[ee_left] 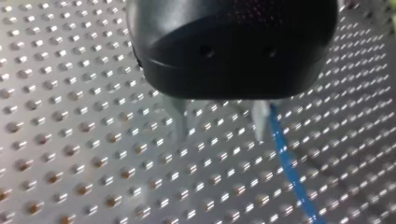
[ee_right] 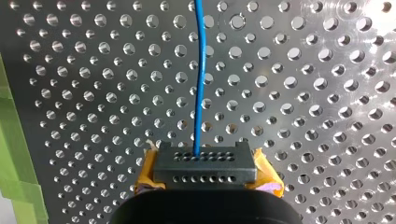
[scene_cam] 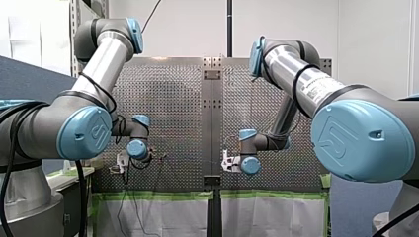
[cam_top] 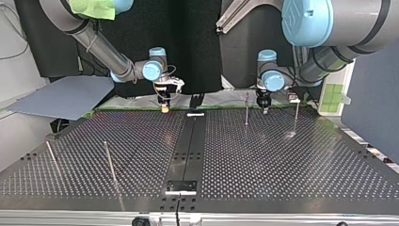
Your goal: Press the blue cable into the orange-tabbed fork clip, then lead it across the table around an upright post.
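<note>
**A:** Your right gripper (ee_right: 204,162) first. What have you got?
**B:** You're clamped on the cable (ee_right: 201,84). The yellow pads (ee_right: 145,176) pinch in from both sides, and the blue line runs straight out ahead of the tip over the table (ee_right: 303,116).
**A:** Where's that against the strip (cam_top: 189,141)?
**B:** Top view, just beside the strip at its far end, with the tip low over the holes.
**A:** And your left gripper (ee_left: 219,122)?
**B:** Across the strip and farther from it. A post (cam_top: 246,109) stands between the strip and that gripper, with a second post (cam_top: 296,115) beyond it.
**A:** And the fingers (ee_left: 180,119)?
**B:** They're metal and apart, with nothing between them. The cable passes just beside one finger, on its outer side, then trails off across the holes.
**A:** Is it touching?
**B:** You can't tell from the left wrist view.
**A:** Anything else?
**B:** There's green tape (ee_right: 18,158) at the table's edge, off to one side of your right gripper.
</note>
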You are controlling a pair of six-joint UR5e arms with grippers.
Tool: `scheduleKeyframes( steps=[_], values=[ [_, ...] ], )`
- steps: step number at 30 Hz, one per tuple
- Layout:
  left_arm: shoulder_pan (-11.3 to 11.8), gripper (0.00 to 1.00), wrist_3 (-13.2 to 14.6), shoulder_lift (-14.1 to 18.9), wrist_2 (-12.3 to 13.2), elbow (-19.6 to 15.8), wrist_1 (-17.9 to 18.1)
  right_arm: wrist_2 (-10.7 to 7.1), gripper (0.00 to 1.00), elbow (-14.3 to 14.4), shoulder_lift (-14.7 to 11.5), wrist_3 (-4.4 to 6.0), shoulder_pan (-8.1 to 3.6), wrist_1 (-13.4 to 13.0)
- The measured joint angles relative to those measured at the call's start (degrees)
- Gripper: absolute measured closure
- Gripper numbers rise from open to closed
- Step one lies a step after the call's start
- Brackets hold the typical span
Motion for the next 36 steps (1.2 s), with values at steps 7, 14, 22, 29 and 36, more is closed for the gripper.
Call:
scheduleKeyframes(
  steps=[7,14,22,29,36],
  values=[
    [0.0,0.0,0.2,0.0,3.5,-2.3,-0.8,0.0,1.0,0.0,0.0,0.04,0.0,0.1],
    [-0.1,0.0,1.0,0.1,5.2,-6.1,-0.2,0.01,1.0,0.0,0.0,0.19,0.0,0.0],
    [0.2,0.0,2.0,2.1,6.5,-10.4,1.9,-0.15,1.0,0.0,0.0,0.27,0.0,0.1],
    [-0.5,0.0,-1.0,5.8,8.7,-14.2,5.6,-0.24,1.0,0.0,0.0,0.39,0.1,0.2],
    [-1.6,0.0,-4.5,9.4,11.2,-17.6,9.2,-0.42,1.0,0.0,0.0,0.44,0.15,0.5]
  ],
)
